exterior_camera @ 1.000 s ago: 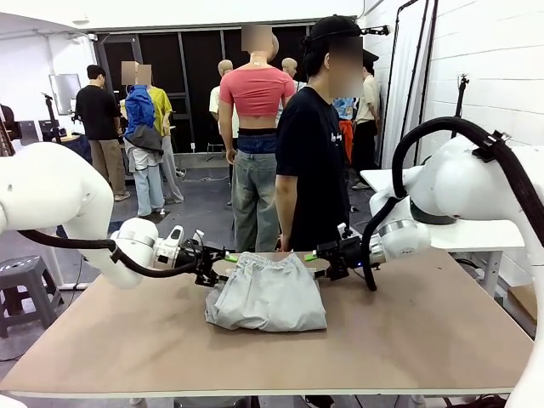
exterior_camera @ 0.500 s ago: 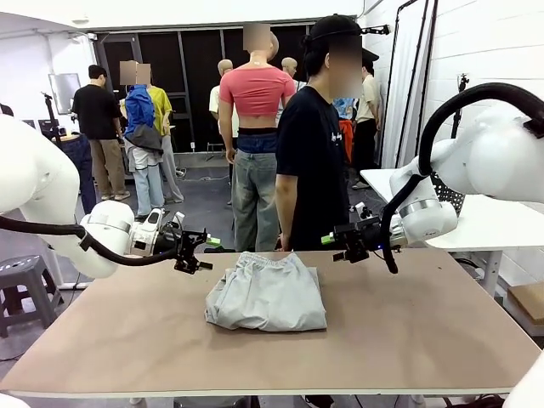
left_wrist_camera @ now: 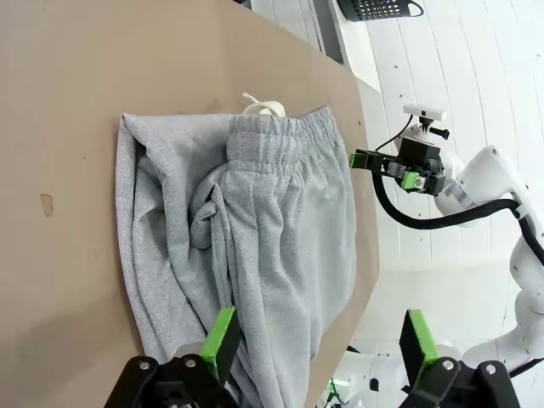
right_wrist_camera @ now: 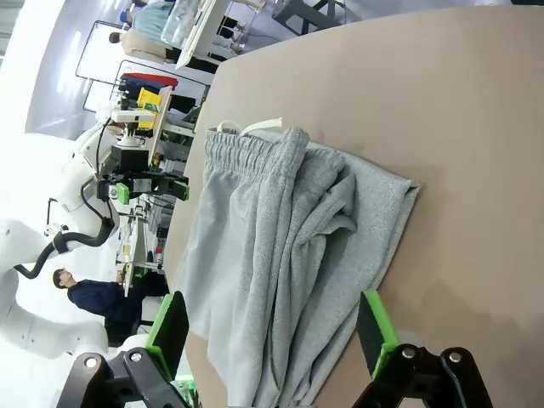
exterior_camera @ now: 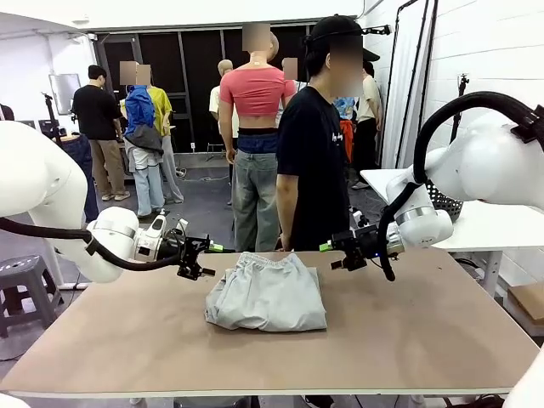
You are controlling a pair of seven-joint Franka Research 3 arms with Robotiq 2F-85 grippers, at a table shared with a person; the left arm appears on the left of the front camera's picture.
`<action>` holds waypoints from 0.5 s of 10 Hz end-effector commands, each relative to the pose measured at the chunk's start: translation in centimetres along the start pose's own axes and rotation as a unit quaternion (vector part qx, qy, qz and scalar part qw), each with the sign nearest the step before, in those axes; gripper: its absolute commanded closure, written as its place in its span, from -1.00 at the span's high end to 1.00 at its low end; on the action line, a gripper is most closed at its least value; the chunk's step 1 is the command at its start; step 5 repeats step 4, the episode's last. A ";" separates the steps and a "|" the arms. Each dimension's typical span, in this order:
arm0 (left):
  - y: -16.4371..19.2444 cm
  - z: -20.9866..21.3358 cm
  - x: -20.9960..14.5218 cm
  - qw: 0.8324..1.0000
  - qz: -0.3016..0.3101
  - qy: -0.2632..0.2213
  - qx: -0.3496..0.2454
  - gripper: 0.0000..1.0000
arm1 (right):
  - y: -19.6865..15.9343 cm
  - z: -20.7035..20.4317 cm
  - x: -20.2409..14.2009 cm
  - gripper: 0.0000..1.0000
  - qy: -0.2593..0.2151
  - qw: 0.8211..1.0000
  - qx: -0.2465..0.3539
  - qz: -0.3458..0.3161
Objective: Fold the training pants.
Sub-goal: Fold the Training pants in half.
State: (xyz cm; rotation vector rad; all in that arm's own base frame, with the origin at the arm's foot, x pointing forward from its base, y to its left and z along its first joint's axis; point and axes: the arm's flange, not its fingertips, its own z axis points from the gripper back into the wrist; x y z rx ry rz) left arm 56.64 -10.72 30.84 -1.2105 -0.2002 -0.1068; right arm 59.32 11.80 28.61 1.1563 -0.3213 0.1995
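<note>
**Folded pants lie free between two empty grippers**

The training pants (exterior_camera: 267, 292) lie folded in a compact bundle on the table (exterior_camera: 408, 340), waistband toward the person (exterior_camera: 311, 144). The left gripper (exterior_camera: 202, 257) and right gripper (exterior_camera: 337, 252) hover on either side, fingers wide and holding nothing, probably because the fold looks complete.

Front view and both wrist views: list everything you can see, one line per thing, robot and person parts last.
training pants: one, light grey, folded in a bundle on the table's middle, elastic waistband toward the person
drawstring: one, white, sticking out past the waistband
table: one, brown top, under the pants
mesh basket: one, black, on a white side table beyond the brown table
person: one, black T-shirt and cap, standing at the far edge
left gripper: one, black with green pads, open, beside the pants, apart from them
right gripper: one, black with green pads, open, at the pants' other side, apart
</note>
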 end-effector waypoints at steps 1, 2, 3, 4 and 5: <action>-0.4 -0.1 0.5 1.000 0.003 -0.001 0.000 1.00 | 0.2 -0.1 0.6 1.00 0.001 1.000 0.002 -0.001; -0.4 -0.1 0.5 1.000 0.003 -0.001 0.000 1.00 | 0.2 -0.1 0.6 1.00 0.001 1.000 0.002 -0.001; -0.4 -0.1 0.5 1.000 0.003 -0.001 0.000 1.00 | 0.2 -0.1 0.6 1.00 0.001 1.000 0.002 -0.001; -0.4 -0.1 0.5 1.000 0.003 -0.001 0.000 1.00 | 0.2 -0.1 0.6 1.00 0.001 1.000 0.002 -0.001; -0.4 -0.1 0.5 1.000 0.003 -0.001 0.000 1.00 | 0.2 -0.1 0.6 1.00 0.001 1.000 0.002 -0.001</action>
